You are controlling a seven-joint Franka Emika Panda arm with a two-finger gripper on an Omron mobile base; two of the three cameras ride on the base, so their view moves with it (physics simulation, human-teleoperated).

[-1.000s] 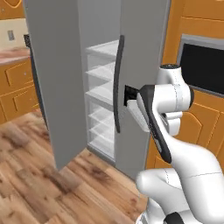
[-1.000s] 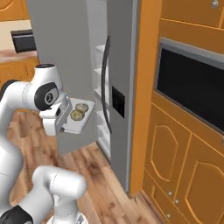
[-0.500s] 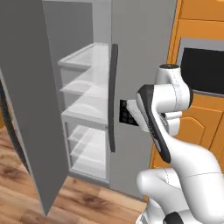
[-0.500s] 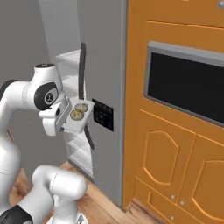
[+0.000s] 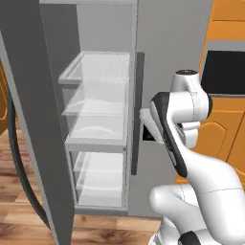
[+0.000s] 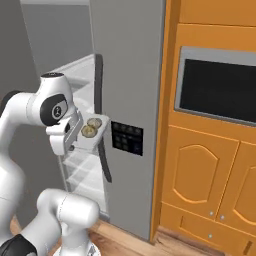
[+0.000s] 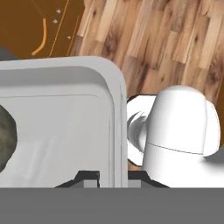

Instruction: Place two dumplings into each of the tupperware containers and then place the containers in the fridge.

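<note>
My gripper (image 7: 113,176) is shut on the rim of the pale grey tupperware container (image 7: 61,127), held level at chest height. In the right base view the container (image 6: 98,134) carries two tan-olive dumplings (image 6: 90,127), and my gripper (image 6: 76,143) holds its near edge. One dumpling (image 7: 5,135) shows at the left edge of the hand view. The container (image 5: 146,123) sits just in front of the grey fridge (image 5: 167,48), by the handle of its closed door. The fridge's left door (image 5: 28,124) stands open, baring white shelves (image 5: 98,139). A black panel (image 6: 127,138) is on the closed door.
Orange wooden cabinets (image 6: 200,170) with a black built-in oven (image 6: 220,85) stand right of the fridge. The open door (image 5: 28,124) juts out on the left. Wooden floor (image 7: 175,39) lies below the hand.
The whole picture has shifted: the base has come closer and squarer to the open fridge. The container with its dumplings stays in my shut gripper.
</note>
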